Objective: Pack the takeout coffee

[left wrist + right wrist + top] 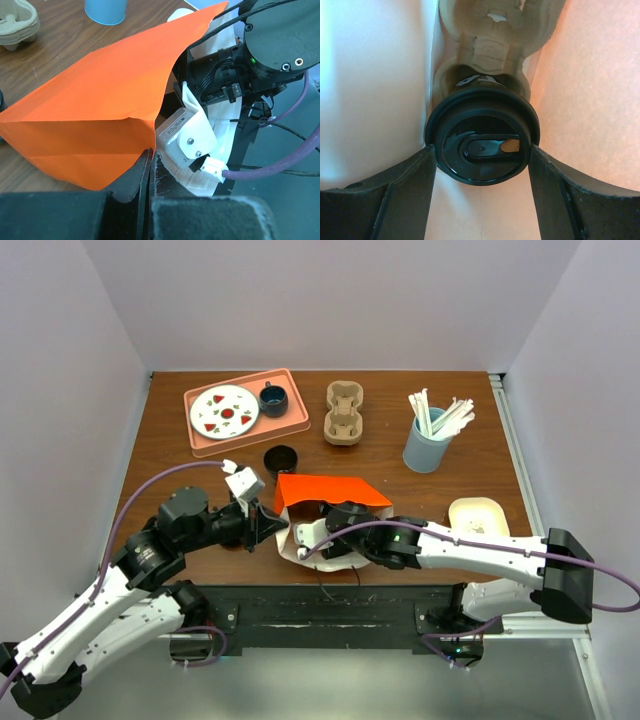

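Found the takeout coffee (482,142) squarely between the fingers (395,195) of the right gripper (482,149), black sip lid facing the wrist camera. Saw both fingertips pressed against the lid's rim, one on each side. Judged that gripper clamped on the cup, jaws standing wide to span it. Saw the cup seated in the near pocket of a pulp carrier (492,45), cup and carrier both inside the orange bag (325,490), with pale bag walls to left and right. Could not make out the cup from above, hidden beneath the bag's upper side.

Saw the right arm (470,545) stretched low along the near edge of the table (200,465), reaching from the right toward the middle, wrist buried in the bag's mouth. Found the bag standing tipped toward the robot at the middle of the near edge.

Saw the left arm (150,560) angled in from the near left, left gripper (151,162) fully closed and pinching the bag's left edge.

Noted a lidless dark cup (281,457) just beyond the bag, a second carrier (343,412) farther back, a pink tray (300,420) at the far left and a blue cup of sticks (428,445) at the far right.
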Robot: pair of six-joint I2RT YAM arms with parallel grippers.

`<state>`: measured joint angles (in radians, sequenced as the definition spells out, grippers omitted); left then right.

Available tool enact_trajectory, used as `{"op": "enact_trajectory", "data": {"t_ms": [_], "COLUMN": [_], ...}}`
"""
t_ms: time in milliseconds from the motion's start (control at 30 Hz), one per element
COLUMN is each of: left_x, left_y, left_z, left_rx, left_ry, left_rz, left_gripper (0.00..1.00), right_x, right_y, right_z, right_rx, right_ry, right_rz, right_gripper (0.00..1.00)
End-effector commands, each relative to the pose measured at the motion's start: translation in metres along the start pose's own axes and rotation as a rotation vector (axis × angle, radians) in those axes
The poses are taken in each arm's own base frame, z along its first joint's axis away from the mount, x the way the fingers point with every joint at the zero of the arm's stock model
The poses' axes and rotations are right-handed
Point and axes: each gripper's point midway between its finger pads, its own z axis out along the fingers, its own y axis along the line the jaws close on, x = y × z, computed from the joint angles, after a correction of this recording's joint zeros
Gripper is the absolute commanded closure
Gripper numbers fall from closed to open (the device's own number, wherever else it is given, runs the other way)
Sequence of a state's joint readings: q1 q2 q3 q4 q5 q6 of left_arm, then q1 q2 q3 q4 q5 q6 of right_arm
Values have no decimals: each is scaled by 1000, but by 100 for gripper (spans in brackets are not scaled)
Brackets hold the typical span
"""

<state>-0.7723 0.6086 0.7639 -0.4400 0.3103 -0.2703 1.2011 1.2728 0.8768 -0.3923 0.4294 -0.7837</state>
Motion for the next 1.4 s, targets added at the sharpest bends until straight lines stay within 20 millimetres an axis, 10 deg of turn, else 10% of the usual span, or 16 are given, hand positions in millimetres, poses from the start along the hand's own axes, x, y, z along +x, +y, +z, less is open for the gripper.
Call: {"op": "enact_trajectory", "data": {"t_ms": [0, 1033, 1367], "left_x": [-12, -10, -17], "left_y": [-8, -11, -4], "left_z": [1, 8, 14], "left_rx": [37, 52, 10], "left_ry": [-59, -79, -78], "left_rz": [-21, -160, -162], "left_gripper": [100, 100, 100], "right_x": [-11, -11, -3], "right_y": [-12, 6, -2], "right_z": [-1, 41, 31], "right_rx": [50, -10, -39], "right_ry": [-62, -101, -102], "right_rz": [-34, -74, -21], "right_gripper": [77, 66, 43]}}
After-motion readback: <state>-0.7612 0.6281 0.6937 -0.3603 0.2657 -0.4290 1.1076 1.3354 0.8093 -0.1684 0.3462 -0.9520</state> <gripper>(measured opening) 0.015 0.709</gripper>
